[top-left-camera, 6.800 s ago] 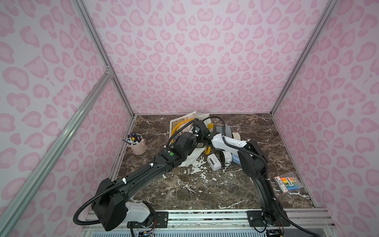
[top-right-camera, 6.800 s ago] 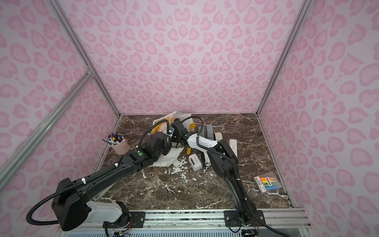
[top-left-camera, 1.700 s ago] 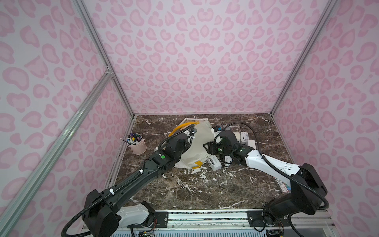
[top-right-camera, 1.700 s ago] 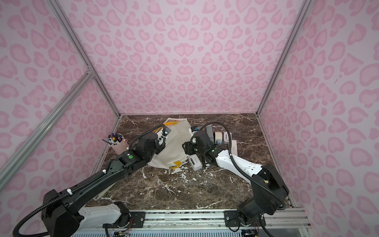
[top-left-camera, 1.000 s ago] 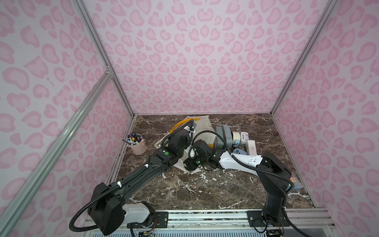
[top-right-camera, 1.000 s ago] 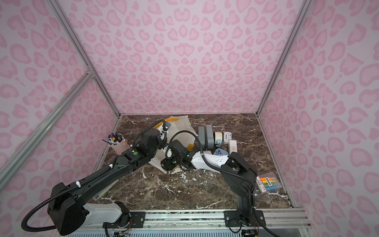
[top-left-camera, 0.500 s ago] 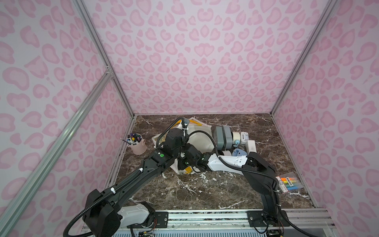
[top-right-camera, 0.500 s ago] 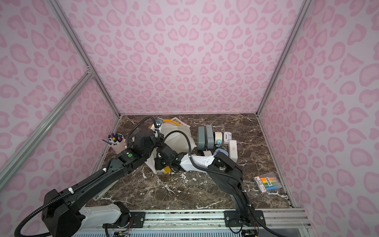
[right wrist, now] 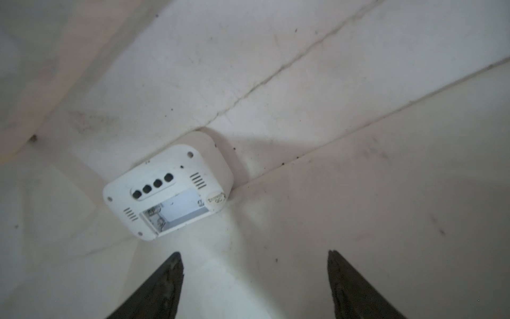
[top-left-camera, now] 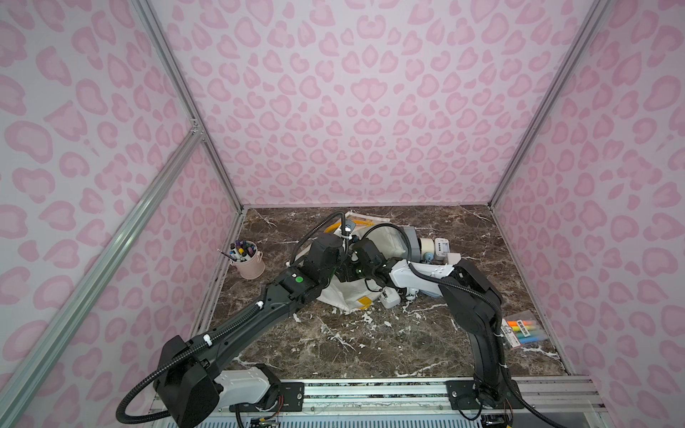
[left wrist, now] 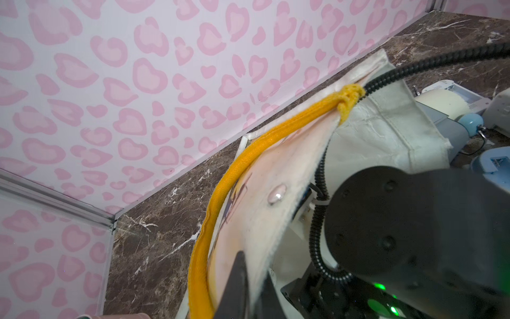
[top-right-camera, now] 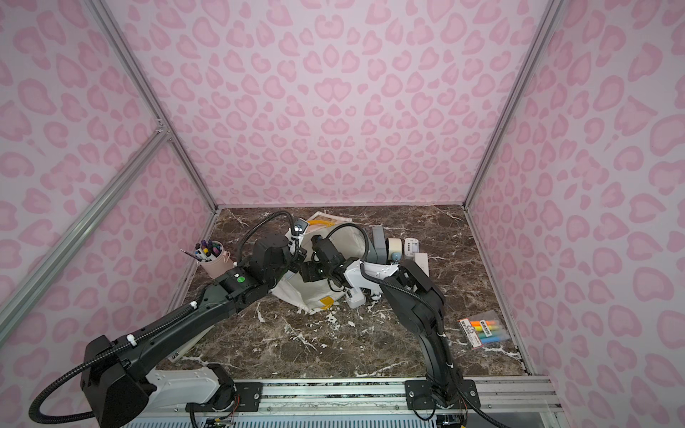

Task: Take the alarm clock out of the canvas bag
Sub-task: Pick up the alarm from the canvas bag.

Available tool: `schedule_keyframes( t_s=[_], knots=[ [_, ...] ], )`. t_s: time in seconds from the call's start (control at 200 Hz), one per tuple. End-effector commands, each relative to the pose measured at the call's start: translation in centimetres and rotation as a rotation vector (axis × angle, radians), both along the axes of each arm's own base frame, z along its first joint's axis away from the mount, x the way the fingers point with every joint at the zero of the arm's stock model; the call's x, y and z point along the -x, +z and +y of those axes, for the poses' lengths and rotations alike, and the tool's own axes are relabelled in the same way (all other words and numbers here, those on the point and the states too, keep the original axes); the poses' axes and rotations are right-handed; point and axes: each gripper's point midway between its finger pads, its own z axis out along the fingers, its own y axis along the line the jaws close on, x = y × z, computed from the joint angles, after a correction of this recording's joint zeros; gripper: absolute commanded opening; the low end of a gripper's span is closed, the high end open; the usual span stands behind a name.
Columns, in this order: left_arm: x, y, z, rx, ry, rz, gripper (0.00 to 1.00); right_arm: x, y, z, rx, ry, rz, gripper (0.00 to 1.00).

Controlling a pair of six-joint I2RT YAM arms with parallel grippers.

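Observation:
The off-white canvas bag point(top-left-camera: 344, 296) point(top-right-camera: 307, 292) lies at the back middle of the marble table, its mouth held up. My left gripper point(left wrist: 252, 268) is shut on the bag's rim point(left wrist: 278, 221), beside the yellow handle point(left wrist: 248, 160). The right arm point(top-left-camera: 415, 276) reaches in through the mouth from the right. My right gripper point(right wrist: 254, 254) is open inside the bag, with only cloth point(right wrist: 358, 193) between its fingers. A white alarm clock point(right wrist: 168, 190) lies back side up in the bag's corner, a short way ahead of the fingertips and untouched. In both top views the bag hides this clock.
A pink pen bucket point(top-left-camera: 248, 263) point(top-right-camera: 215, 261) stands by the left wall. Several clocks and boxes point(top-left-camera: 437, 248) crowd the table to the right of the bag, and a small white clock point(top-left-camera: 391, 298) lies at the bag's near edge. A highlighter pack point(top-left-camera: 520, 331) lies near the right wall.
The right gripper has moved lower and toward the front in the bag's mouth and its jaws have spread wider. The left gripper has kept its hold on the raised rim.

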Motion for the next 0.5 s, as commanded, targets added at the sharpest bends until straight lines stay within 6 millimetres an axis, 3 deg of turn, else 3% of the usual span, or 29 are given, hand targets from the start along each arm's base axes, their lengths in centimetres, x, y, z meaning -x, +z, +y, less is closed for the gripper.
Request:
schedule_keyframes(
  t_s=[0.0,0.115,0.335,0.5],
  knots=[
    [-0.3,0.8,-0.7,-0.035,0.001,-0.041,0.03,0.2,-0.6,0.6,-0.046,0.0,0.04,0.85],
    [-0.5,0.7,-1.5,-0.03,0.0,-0.054,0.03,1.1,-0.2,1.5,-0.088,0.005,0.057,0.91],
    [0.0,1.3,-3.7,-0.031,-0.018,-0.078,0.03,1.2,1.9,3.8,-0.351,-0.054,0.216,0.94],
    [0.8,1.0,-5.4,-0.038,-0.035,-0.097,0.03,1.6,1.4,4.9,-0.469,-0.107,0.341,0.94]
  ],
)
